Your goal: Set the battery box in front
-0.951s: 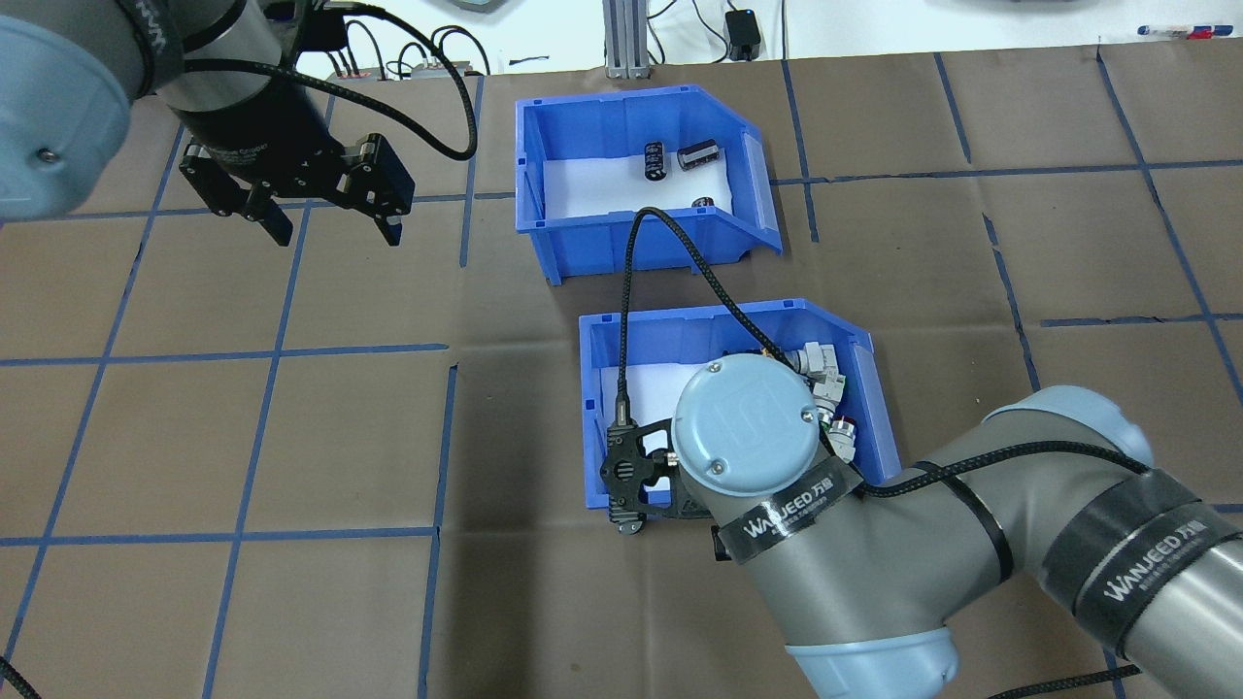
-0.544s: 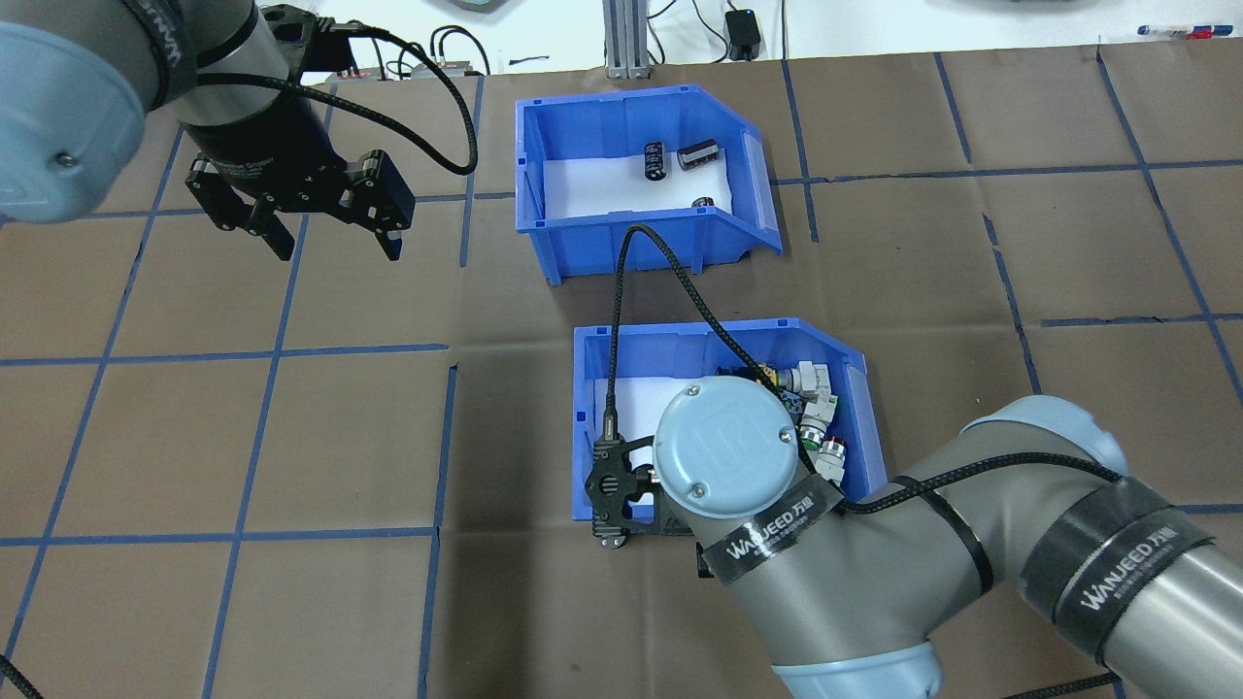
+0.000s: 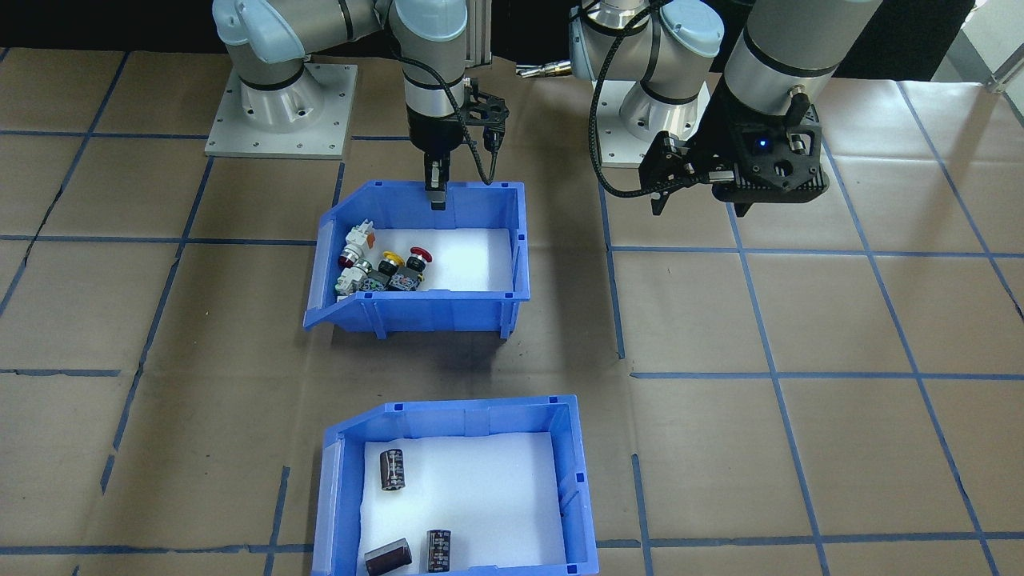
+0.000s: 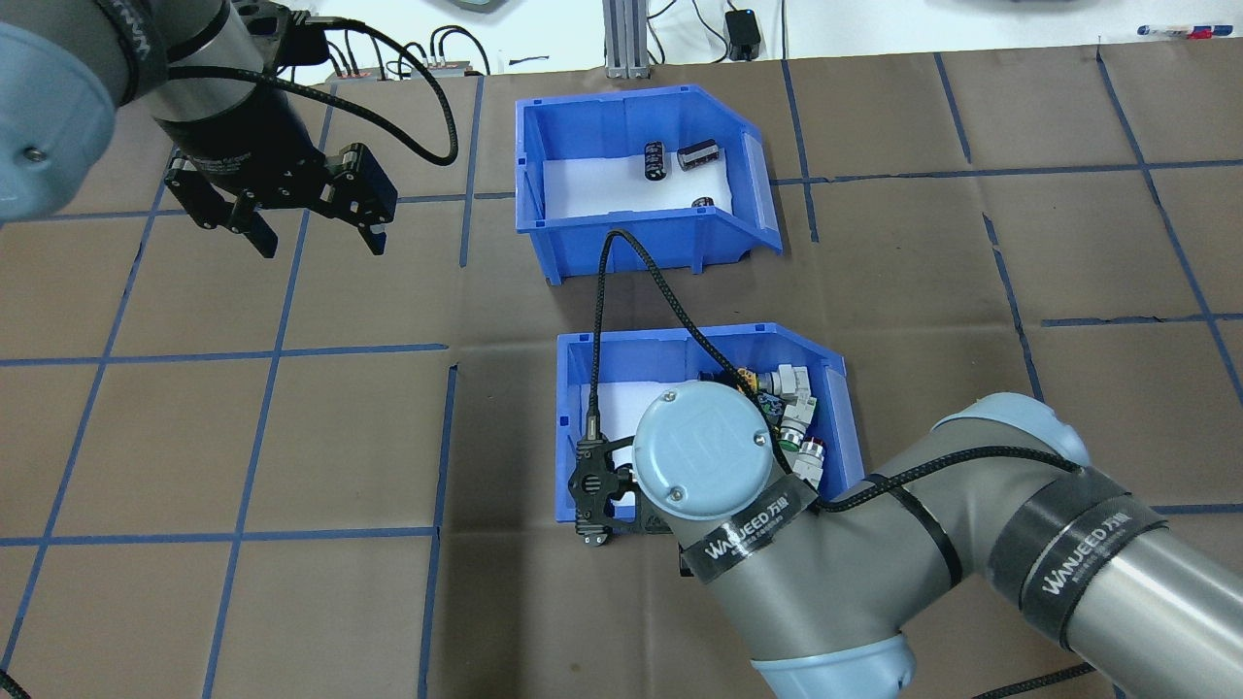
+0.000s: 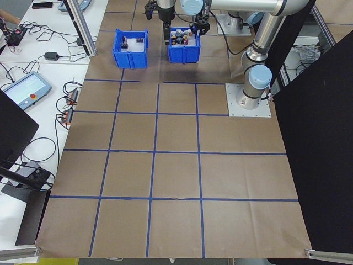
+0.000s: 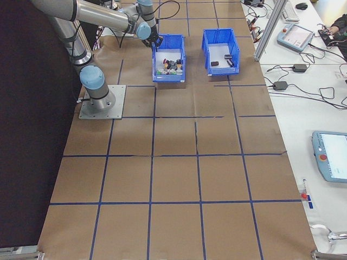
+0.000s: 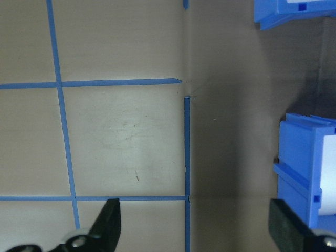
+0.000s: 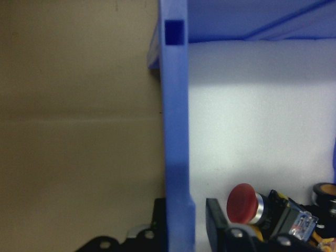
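Battery box (image 4: 631, 189) sits on the desk (image 4: 291, 437) on the side away from the robot base, untouched by either arm. You can see three dark cylindrical batteries (image 3: 391, 469) on its white foam floor, bunched toward the sloped low side. In the overhead view it's at the top, directly beyond the switch bin (image 4: 704, 349), with a strip of bare brown paper between the two; they're near each other, not touching.

Switch bin is the one closer to the base. Red- and yellow-capped push-button switches (image 3: 384, 264) are piled toward its sloped end.

Right tool (image 3: 437, 192) is clamped on the switch bin's base-side wall: in the right wrist view you get one finger outside the blue wall and one finger (image 8: 218, 218) inside, with the wall pinched between them and a red-capped switch (image 8: 244, 203) just beside the inner finger. The right arm's wrist joint hides most of this from overhead.

Left tool (image 4: 316, 233) hangs above bare desk, well off to the robot's left of both bins, jaws spread wide, nothing between them. Left wrist view shows both fingertips (image 7: 110, 220) far apart over the blue tape grid (image 7: 186, 142), with bin corners just at the frame edge.
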